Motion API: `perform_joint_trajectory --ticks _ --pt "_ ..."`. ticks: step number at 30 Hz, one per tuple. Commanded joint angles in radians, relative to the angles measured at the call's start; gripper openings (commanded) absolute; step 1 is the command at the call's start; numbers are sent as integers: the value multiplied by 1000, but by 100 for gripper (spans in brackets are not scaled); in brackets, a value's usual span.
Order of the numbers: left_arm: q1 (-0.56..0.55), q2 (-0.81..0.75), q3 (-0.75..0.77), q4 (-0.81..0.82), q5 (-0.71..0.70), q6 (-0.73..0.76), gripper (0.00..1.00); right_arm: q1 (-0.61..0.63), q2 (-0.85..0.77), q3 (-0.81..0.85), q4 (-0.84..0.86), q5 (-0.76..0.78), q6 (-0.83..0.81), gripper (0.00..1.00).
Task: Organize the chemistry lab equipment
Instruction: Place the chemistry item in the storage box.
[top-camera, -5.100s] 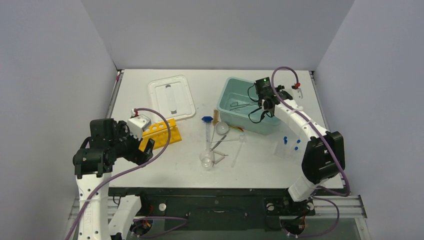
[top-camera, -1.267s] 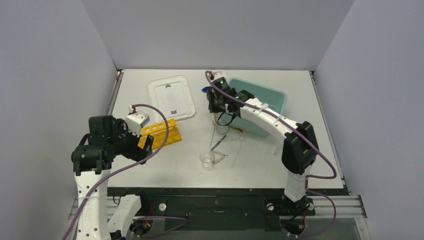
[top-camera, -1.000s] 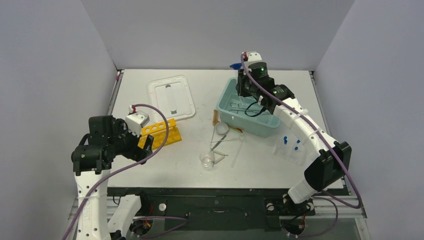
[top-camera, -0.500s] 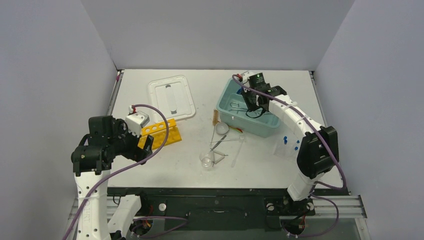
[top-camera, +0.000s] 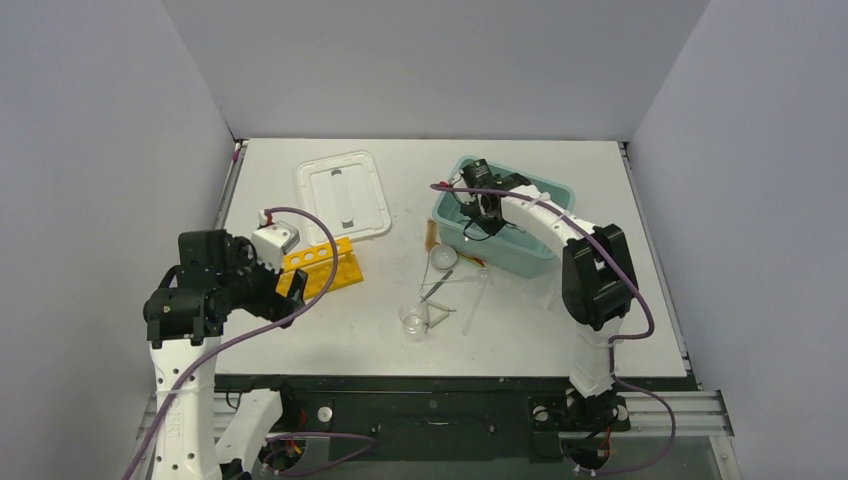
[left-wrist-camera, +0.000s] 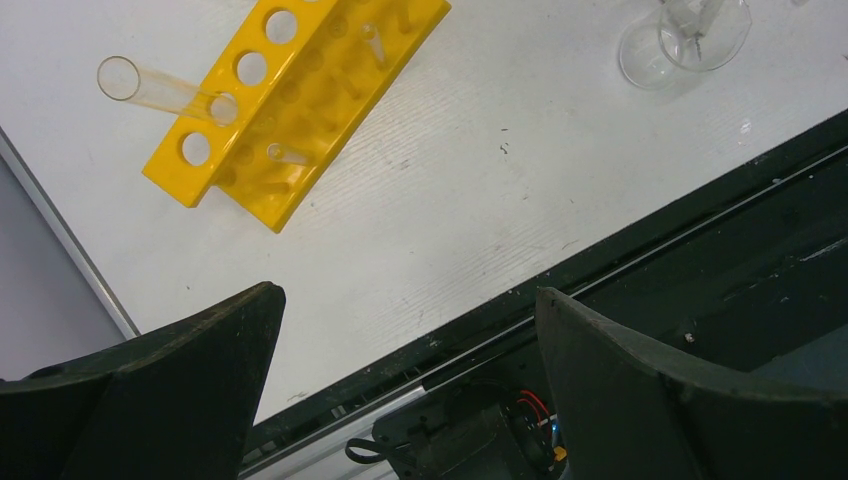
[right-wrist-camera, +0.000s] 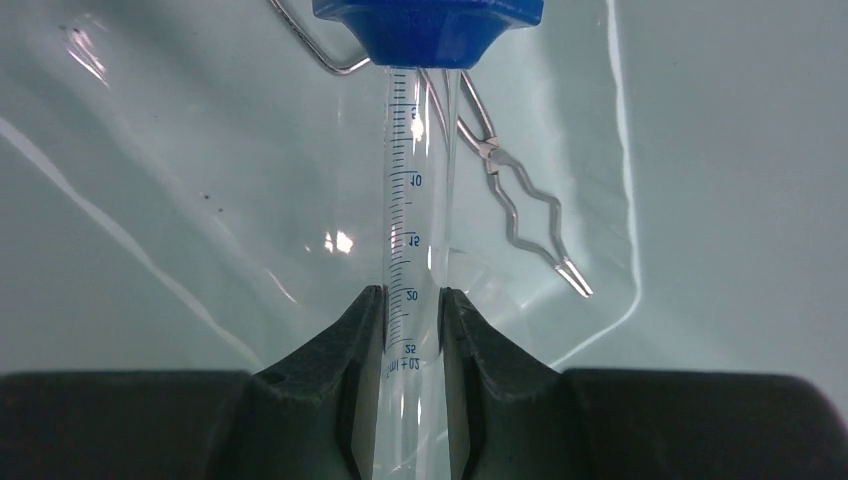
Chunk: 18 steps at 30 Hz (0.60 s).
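Note:
My right gripper (right-wrist-camera: 411, 310) is shut on a clear graduated cylinder (right-wrist-camera: 412, 200) with a blue base (right-wrist-camera: 428, 25), held inside the teal tub (right-wrist-camera: 150, 150). Metal tongs (right-wrist-camera: 520, 215) lie on the tub floor beside it. In the top view the right gripper (top-camera: 478, 203) is low over the tub's (top-camera: 540, 250) left end. My left gripper (top-camera: 285, 290) is open and empty, next to the yellow rack (top-camera: 322, 266). The rack (left-wrist-camera: 300, 90) holds a glass tube (left-wrist-camera: 160, 88). A beaker (top-camera: 413, 320), wire triangle (top-camera: 440, 300), round dish (top-camera: 443, 256), brush (top-camera: 431, 235) and loose tube (top-camera: 476, 293) lie mid-table. The blue-capped vials are hidden.
The white lid (top-camera: 342, 195) lies at the back left. The table's dark front edge (left-wrist-camera: 620, 260) runs just under my left gripper. My right arm's upper link (top-camera: 592, 275) stands over the table to the right of the tub.
My right gripper picked up the graduated cylinder from mid-table, swung it over the tub and has lowered it into the tub's left end. The left arm has barely moved.

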<state>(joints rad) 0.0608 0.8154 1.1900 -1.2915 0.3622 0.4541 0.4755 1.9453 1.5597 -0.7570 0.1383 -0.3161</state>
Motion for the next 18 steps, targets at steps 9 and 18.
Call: perform_joint_trajectory --ticks 9,18 --pt "4 26 36 9 3 13 97 24 18 20 137 231 -71 14" --pt "4 29 30 15 12 6 97 -17 -69 49 187 151 56 20"
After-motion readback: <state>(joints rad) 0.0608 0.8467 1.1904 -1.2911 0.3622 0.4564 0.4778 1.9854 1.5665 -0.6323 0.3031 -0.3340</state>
